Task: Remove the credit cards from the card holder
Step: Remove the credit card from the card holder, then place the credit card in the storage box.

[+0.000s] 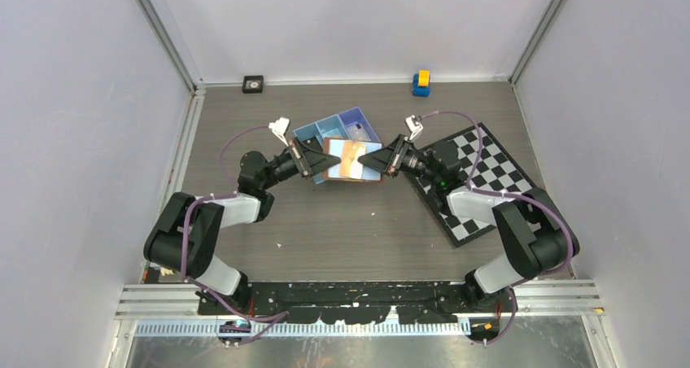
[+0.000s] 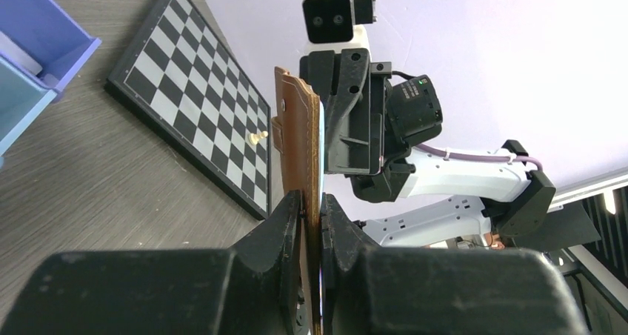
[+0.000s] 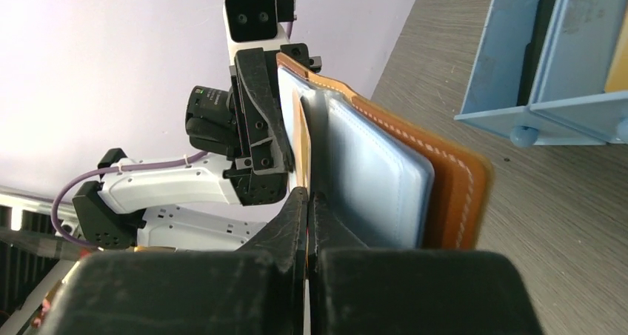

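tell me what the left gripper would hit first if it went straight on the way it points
The left gripper clamps the card holder. Straight past it the right gripper faces head-on at the holder's far edge, so that likely comes first; depth is unclear.

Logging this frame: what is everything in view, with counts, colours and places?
card holder: one, brown outside, pale blue inside, held open above the table between both grippers
credit card: one orange edge showing, inside the holder; others not discernible
tray: one, blue, three compartments, behind the holder
chessboard: one, black and white, table right
chess piece: one, pale, on the chessboard
block: one, blue and yellow, far edge
square object: one, black, far-left edge
left gripper: black, shut on the card holder
right gripper: black, shut at the holder's inside; what it pinches is unclear
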Controlling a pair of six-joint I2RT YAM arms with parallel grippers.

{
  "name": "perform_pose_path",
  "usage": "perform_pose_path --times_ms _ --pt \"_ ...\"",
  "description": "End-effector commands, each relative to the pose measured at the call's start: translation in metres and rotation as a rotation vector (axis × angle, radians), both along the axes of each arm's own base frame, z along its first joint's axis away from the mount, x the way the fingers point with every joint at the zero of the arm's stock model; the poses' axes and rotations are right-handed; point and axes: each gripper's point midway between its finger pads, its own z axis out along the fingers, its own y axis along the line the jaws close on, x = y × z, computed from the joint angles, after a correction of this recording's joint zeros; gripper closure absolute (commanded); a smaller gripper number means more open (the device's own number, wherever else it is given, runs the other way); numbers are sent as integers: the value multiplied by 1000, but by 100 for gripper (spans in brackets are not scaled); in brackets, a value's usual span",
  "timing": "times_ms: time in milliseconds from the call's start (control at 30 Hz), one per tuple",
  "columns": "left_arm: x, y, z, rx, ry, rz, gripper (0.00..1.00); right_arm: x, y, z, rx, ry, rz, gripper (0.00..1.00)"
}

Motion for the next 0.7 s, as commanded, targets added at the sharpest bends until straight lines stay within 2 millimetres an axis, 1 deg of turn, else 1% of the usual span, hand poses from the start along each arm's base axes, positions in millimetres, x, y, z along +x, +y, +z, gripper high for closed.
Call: perform_pose_path --times_ms 0,100,133,233,267,367,467,567,667 --pt "2 15 18 -40 -67 43 100 12 -22 -3 -35 -13 -110 100" --pt "6 23 15 -28 -53 74 100 20 -38 -7 -39 -4 -175 99" --pt "8 25 11 -16 -39 89 100 22 -41 -8 -41 3 -189 99" --pt "16 36 -2 37 4 157 100 27 -48 -14 -65 20 -217 99" --pt "20 40 -10 68 34 188 100 28 -49 -16 -78 23 -222 100" --pt "26 52 -23 152 45 263 100 30 -49 -18 -111 19 -224 99" --pt "31 71 -34 230 78 358 100 33 -48 -22 -177 24 -211 100" --pt "33 94 -41 301 101 472 100 40 -50 -21 -245 2 -224 99" --pt "32 115 -45 353 96 594 100 54 -52 -21 -329 -6 -251 100"
